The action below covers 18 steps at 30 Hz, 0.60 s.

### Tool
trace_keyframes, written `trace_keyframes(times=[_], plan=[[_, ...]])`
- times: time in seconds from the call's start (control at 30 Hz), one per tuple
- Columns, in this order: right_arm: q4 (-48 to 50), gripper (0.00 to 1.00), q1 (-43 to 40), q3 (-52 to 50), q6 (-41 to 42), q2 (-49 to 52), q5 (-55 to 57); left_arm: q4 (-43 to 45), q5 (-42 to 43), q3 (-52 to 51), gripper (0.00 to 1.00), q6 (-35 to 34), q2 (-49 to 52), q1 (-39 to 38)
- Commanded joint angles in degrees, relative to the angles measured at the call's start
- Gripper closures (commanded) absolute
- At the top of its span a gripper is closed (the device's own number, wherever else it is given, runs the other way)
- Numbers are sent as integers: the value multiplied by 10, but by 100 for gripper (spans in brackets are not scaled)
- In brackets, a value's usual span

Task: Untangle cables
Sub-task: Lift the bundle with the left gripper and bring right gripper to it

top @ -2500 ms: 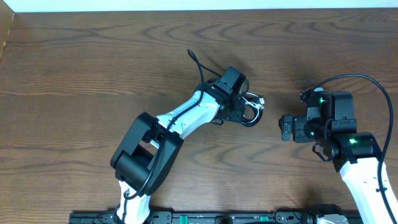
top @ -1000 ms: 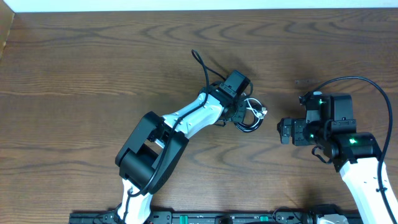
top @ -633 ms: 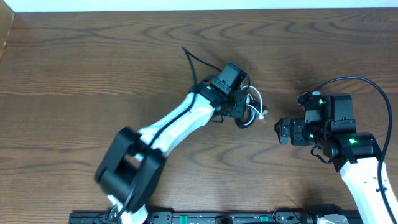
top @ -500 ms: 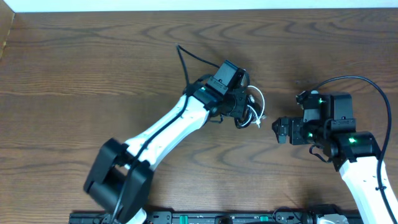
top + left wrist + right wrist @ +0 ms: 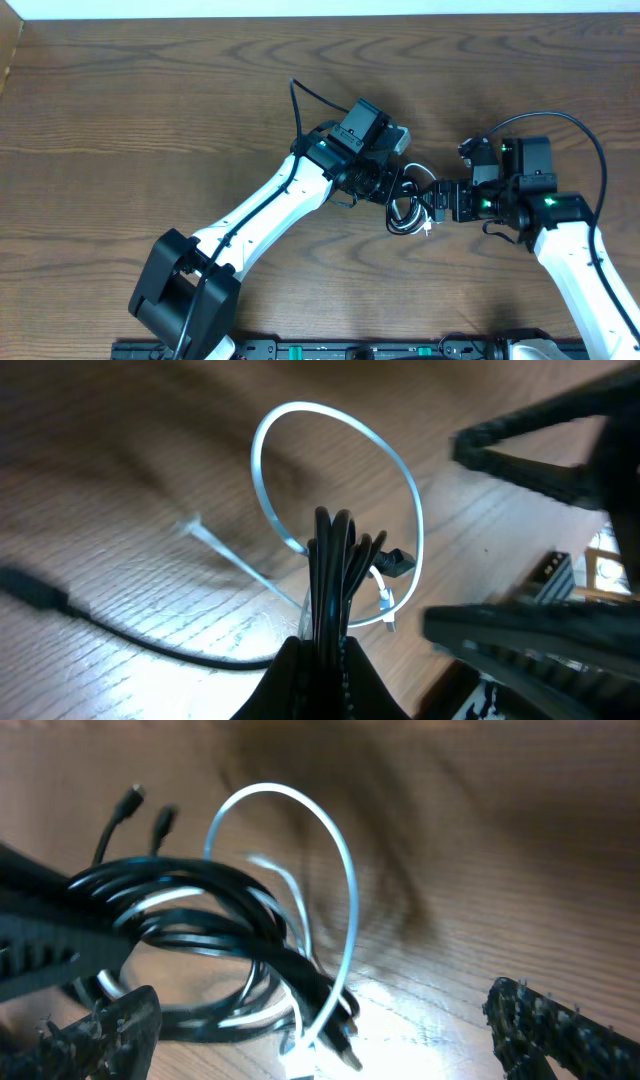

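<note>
The left end effector (image 5: pixel 320 660) is pressed together on the black cable (image 5: pixel 331 555), pinching several strands as one bundle. A pull from here could tighten the knot instead of freeing the white cable (image 5: pixel 300 407), which is wound among those strands. The tangle stands just beyond these fingertips and seems raised off the worktop (image 5: pixel 150 100). Farther out, the right end effector (image 5: pixel 330 1020) is spread wide, one finger on each side of the tangle, touching nothing. If it closes here, it may catch both cables together.
</note>
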Motion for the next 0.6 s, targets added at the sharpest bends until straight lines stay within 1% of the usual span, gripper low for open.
trace_keyframes(times=[0.0,0.07,0.1,0.2,0.23,0.27,0.33,0.43,0.47,0.53,0.57], plan=[[2,1,0,9,-10,20,-30,2,38,0,92,27,-8,2],[2,3,0,9,-31,29,-52,2,42,0,92,39,-11,2],[2,5,0,9,-37,34,-66,3,42,0,92,41,-14,2],[2,17,0,9,-50,42,-102,5,42,0,92,43,-23,7],[2,22,0,9,-53,44,-110,5,43,0,92,43,-27,11],[3,31,0,9,-54,46,-110,5,51,0,92,43,-32,15],[6,44,0,9,-53,47,-103,7,72,0,92,43,-40,23],[14,49,0,9,-53,47,-95,14,115,0,92,43,-52,35],[18,53,0,9,-53,47,-96,16,127,0,92,43,-54,37],[27,71,0,9,-53,47,-95,16,143,0,92,43,-55,40],[31,78,0,9,-53,47,-95,14,142,0,92,43,-55,40]])
